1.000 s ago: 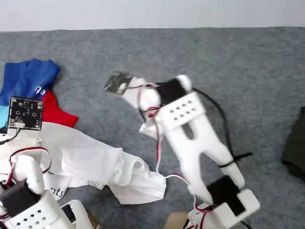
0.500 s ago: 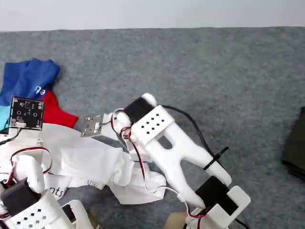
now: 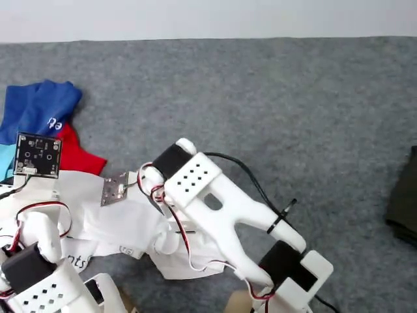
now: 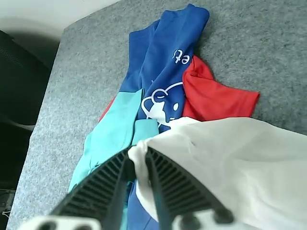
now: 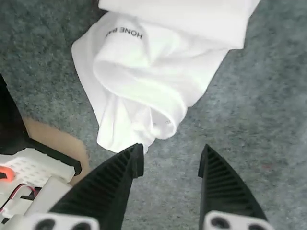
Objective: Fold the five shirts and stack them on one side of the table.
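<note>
White shirt (image 3: 124,218) is what both arms are busy with right now. It lies crumpled at the near left of the table, one end touching the pile of blue shirt (image 3: 39,107), red shirt (image 3: 81,156) and teal shirt (image 4: 115,124).

Small change over the last second: the right arm has shifted a little sideways and come down over the bunched-up end of the shirt. So the right gripper (image 5: 171,151) now hangs just above that rolled hem, jaws spread apart with nothing between them. The left arm has barely budged, and the left gripper (image 4: 139,160) is pinched tight on an edge of the same shirt, up by the coloured pile.

My read: one end is pinned and the other is about to get grabbed, so they're probably setting up to pull it flat. No fold on this one yet, and the three coloured ones look untouched too. There's a dark cloth (image 3: 404,199) at the far right edge, well apart. Could be a shirt, can't tell.

Surface is a grey felt-like table cover (image 3: 293,98), so fabric probably drags a bit. A plain white wall (image 3: 195,19) runs behind it, and a brown board (image 5: 53,139) sits by the right arm's base.
</note>
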`<action>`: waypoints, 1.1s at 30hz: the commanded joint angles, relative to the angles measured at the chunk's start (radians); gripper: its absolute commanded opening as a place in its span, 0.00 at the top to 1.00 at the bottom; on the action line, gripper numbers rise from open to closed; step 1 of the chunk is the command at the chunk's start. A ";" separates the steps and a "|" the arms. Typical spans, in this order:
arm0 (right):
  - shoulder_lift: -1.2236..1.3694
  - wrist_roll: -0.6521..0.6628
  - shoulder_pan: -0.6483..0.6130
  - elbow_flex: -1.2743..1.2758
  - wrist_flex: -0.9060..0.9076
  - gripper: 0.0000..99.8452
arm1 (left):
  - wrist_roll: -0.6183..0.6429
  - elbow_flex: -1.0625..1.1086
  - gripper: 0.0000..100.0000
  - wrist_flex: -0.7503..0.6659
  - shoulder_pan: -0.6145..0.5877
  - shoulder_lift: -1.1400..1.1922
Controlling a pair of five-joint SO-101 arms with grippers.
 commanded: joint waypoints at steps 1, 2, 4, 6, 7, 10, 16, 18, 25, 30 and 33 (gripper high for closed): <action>0.015 0.006 -0.010 -0.005 -0.018 0.80 | -0.005 -0.004 1.00 -0.003 -0.003 -0.011; 0.024 0.006 -0.008 -0.005 -0.025 0.80 | -0.005 -0.004 1.00 -0.003 -0.003 -0.011; 0.044 0.008 -0.008 -0.005 -0.045 0.80 | -0.005 -0.004 1.00 -0.003 -0.003 -0.011; 0.065 0.011 -0.008 -0.005 -0.067 0.81 | -0.005 -0.004 1.00 -0.003 -0.003 -0.011; 0.077 0.011 -0.008 -0.005 -0.077 0.81 | -0.005 -0.004 1.00 -0.003 -0.003 -0.011; 0.116 0.011 -0.007 -0.005 -0.102 0.81 | -0.005 -0.004 1.00 -0.003 -0.003 -0.011; 0.189 0.014 -0.007 -0.009 -0.114 0.83 | -0.005 0.001 1.00 -0.002 -0.003 -0.011; 0.208 0.014 -0.005 -0.009 -0.113 0.89 | -0.005 0.001 1.00 -0.002 -0.003 -0.011; 0.219 0.015 0.076 -0.018 -0.076 0.99 | -0.005 -0.004 1.00 -0.002 -0.003 -0.011; 0.219 0.017 0.243 -0.110 -0.005 0.99 | 0.000 -0.022 1.00 -0.003 0.003 -0.011; 0.219 0.026 0.361 -0.166 0.005 0.99 | 0.000 -0.039 1.00 -0.002 0.051 -0.011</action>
